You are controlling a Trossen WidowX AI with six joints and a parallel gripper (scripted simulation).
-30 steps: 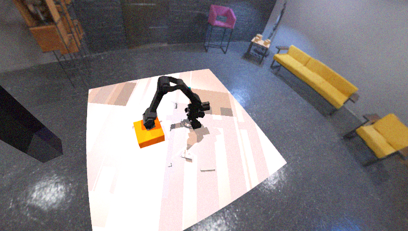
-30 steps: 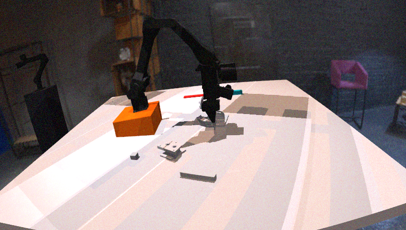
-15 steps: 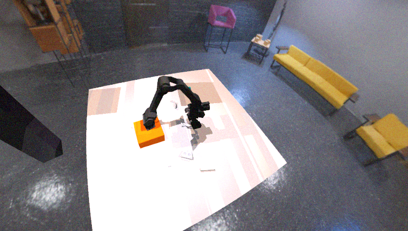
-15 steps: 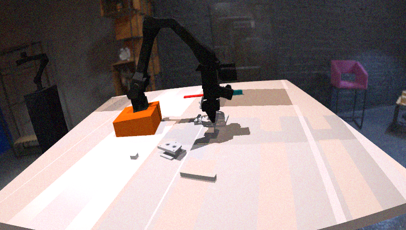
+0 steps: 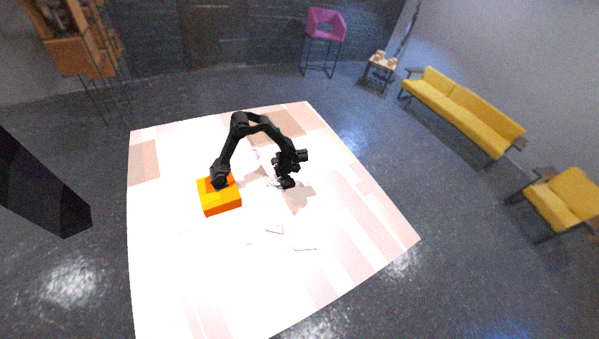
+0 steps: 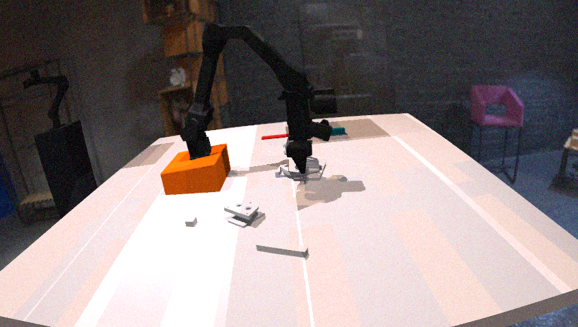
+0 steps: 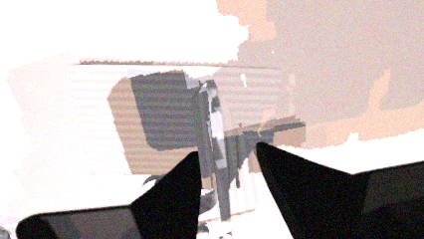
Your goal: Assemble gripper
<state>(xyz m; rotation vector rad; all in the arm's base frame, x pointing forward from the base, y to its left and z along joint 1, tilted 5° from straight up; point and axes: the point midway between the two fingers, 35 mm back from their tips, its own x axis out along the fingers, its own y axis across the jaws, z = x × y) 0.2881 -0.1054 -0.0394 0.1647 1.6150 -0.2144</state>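
Note:
My gripper (image 5: 287,183) (image 6: 302,172) (image 7: 227,153) points down, its fingers partly apart and shut on a narrow pale grey part, apparently a jaw. An upright grey strip (image 7: 217,129) shows at and beyond the fingertips in the wrist view; its lower end is hard to make out. Below lies a wide, flat ribbed piece (image 7: 100,115), perhaps the gripper base. Pale curved parts (image 5: 270,181) (image 6: 284,172) lie around the fingertips; patchy light hides whether pins and teeth meet. A pale plate with two round holes (image 5: 275,229) (image 6: 242,210), likely the housing plate, sits raised on or above a smaller flat piece, nearer the exterior camera.
An orange block (image 5: 220,199) (image 6: 192,180) stands at the arm's base. A small pale block (image 6: 190,221) and a long grey bar (image 5: 304,248) (image 6: 281,251) lie nearer the exterior camera. A red bar (image 6: 274,137) and a teal piece (image 6: 338,131) lie behind the gripper.

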